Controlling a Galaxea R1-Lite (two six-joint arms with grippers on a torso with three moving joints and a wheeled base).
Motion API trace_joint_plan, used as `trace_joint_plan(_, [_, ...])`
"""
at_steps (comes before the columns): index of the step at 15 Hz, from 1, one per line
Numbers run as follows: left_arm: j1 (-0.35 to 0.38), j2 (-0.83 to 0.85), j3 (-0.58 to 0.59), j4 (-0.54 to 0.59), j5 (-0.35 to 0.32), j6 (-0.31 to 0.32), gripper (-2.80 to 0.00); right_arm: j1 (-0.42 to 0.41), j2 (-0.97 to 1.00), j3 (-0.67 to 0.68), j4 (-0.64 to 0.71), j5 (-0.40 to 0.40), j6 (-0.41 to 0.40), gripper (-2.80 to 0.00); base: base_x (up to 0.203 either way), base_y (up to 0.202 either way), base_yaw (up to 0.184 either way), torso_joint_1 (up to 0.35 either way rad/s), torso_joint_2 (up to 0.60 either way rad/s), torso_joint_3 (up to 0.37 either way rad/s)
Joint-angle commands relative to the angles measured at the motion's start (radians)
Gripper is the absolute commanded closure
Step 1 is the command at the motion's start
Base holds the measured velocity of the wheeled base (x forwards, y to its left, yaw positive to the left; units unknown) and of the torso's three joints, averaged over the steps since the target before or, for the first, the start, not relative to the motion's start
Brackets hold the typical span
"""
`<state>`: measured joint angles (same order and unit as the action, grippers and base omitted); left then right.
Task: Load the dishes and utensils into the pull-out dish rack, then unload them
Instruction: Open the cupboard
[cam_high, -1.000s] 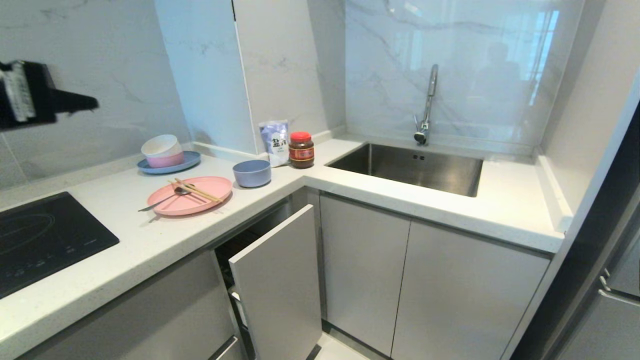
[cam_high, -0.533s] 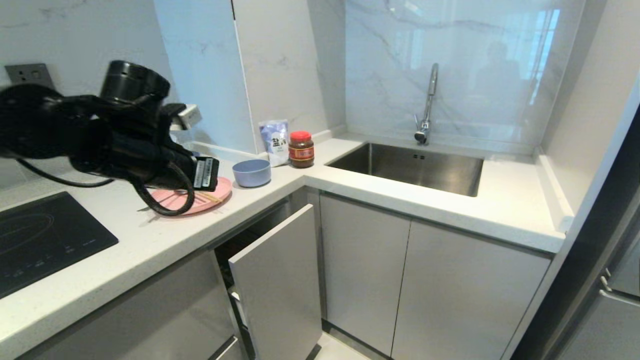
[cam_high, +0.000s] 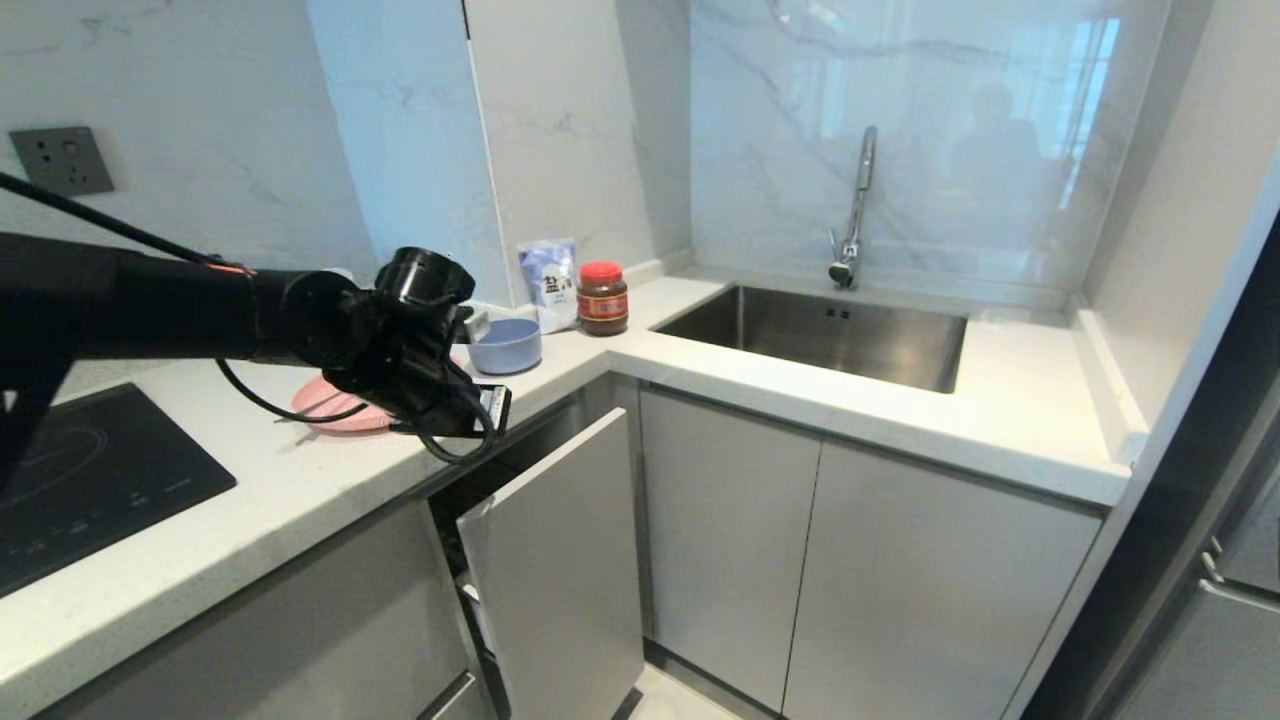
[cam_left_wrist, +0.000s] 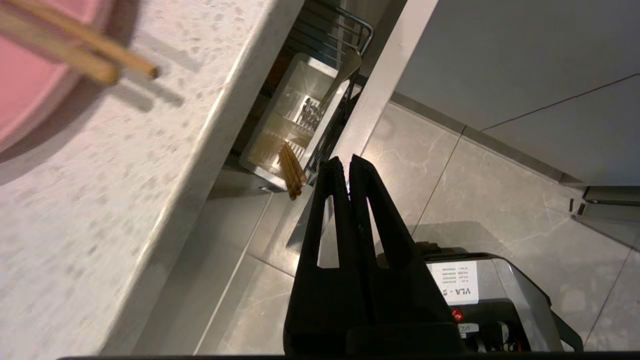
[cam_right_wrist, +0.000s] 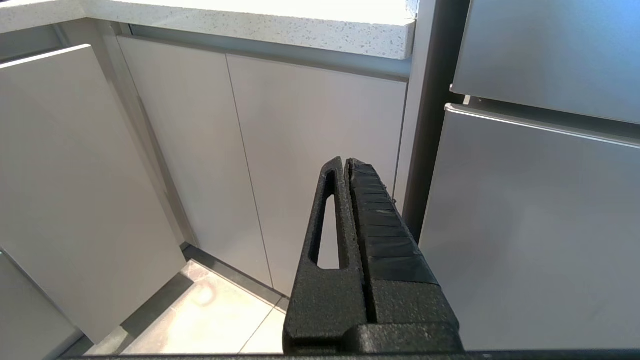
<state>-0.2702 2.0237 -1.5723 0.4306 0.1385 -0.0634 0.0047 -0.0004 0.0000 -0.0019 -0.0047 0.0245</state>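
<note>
Moved: left arm has swung in from the left wall side, now reaching across the counter; left gripper (cam_high: 478, 408) sits over the counter edge just above the rack's front panel (cam_high: 550, 560). Camera & dishes unchanged.
Left claw: fingers pressed together, holding nothing, tips pointing down past the counter edge toward the floor (wrist view (cam_left_wrist: 345, 162)).
Right gripper (cam_right_wrist: 346, 162): jaws closed, empty, parked low by the cabinet fronts; not in head view.
Pull-out dish rack (cam_left_wrist: 320, 90): only partly out, gap narrow. Wire basket & white cutlery cup (cam_left_wrist: 295, 125) visible thru the gap; cup already has some chopsticks in it.
Pink plate (cam_high: 325, 405): on counter, mostly hidden behind the arm. Chopsticks (cam_left_wrist: 75, 50) lie on it, tips overhanging the rim. Spoon: can't see it now.
Blue-grey bowl (cam_high: 505, 345): on counter just beyond the wrist, next to the plate.
Step (my read): pull rack fully out before loading.
How to do well: open claw or hook closed fingers behind the panel's top edge, then pull straight out along the slide, not sideways. Keep wrist clear of bowl & plate rim.
Risk: cable or wrist nudging the bowl; fingers slipping off the thin panel edge.
</note>
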Motion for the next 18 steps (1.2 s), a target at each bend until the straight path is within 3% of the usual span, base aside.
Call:
trace_joint_plan(1, [0.0, 0.084, -0.007, -0.034, 0.003, -0.002, 0.0, 0.001, -0.004, 0.002, -0.001, 0.0, 0.0, 0.0, 0.0, 0.0, 0.0, 0.0, 0.0, 0.0])
trace_joint_plan(10, [-0.021, 0.233, -0.024, -0.095, 0.076, -0.022, 0.0, 0.0, -0.004, 0.002, 0.0, 0.0, 0.0, 0.0, 0.0, 0.0, 0.0, 0.0, 0.0, 0.0])
trace_joint_plan(18, [-0.086, 0.242, -0.019, -0.078, 0.087, -0.071, 0.0, 0.0, -0.004, 0.002, -0.001, 0.0, 0.0, 0.0, 0.0, 0.0, 0.0, 0.0, 0.0, 0.0])
